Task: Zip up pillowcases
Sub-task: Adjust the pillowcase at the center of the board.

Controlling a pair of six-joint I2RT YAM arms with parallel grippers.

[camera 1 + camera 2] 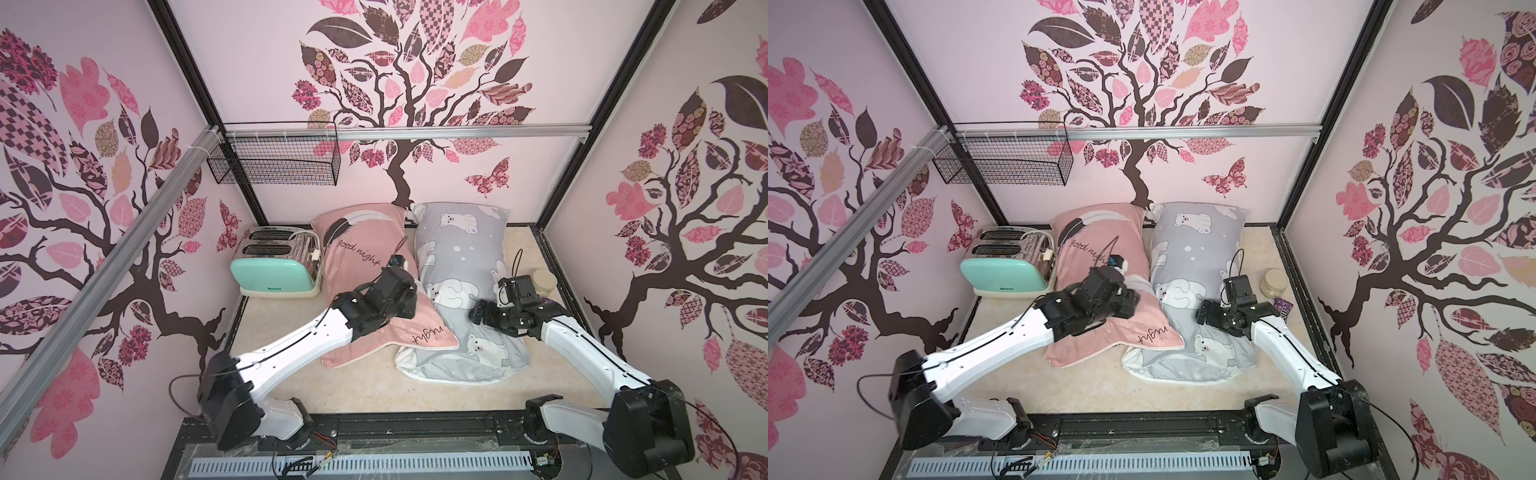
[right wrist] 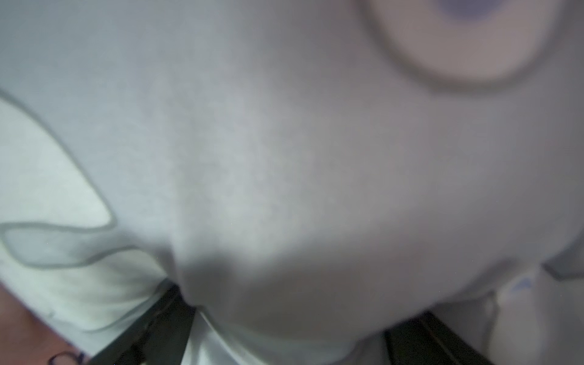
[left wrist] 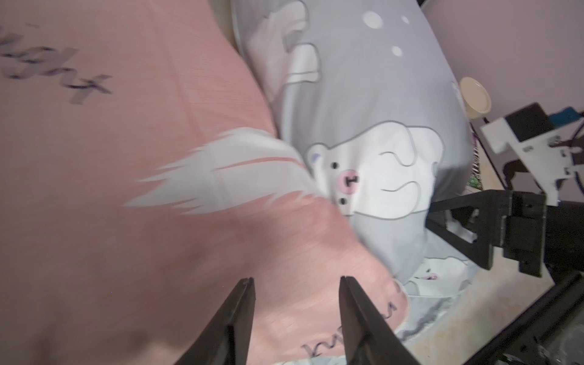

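Observation:
Two pillowcases lie side by side on the table in both top views: a pink pillowcase [image 1: 361, 249] [image 1: 1096, 237] with feathers and "good night" script, and a grey pillowcase [image 1: 457, 249] [image 1: 1196, 249] with white polar bears. The pink one's near corner overlaps the grey one. My left gripper [image 1: 409, 309] [image 3: 297, 279] hovers open over the pink pillowcase's [image 3: 126, 158] near half, nothing between its fingers. My right gripper [image 1: 473, 316] [image 2: 290, 316] stands wide open, pressed into the grey pillowcase [image 2: 284, 158], whose fabric bulges between the jaws. No zipper shows.
A mint toaster [image 1: 276, 270] stands left of the pink pillowcase. A wire basket [image 1: 274, 162] hangs on the back rail. A round jar [image 1: 544, 282] and a purple candy pack [image 1: 1283, 307] sit right of the grey pillowcase, near my right arm. Beige table [image 1: 374, 386].

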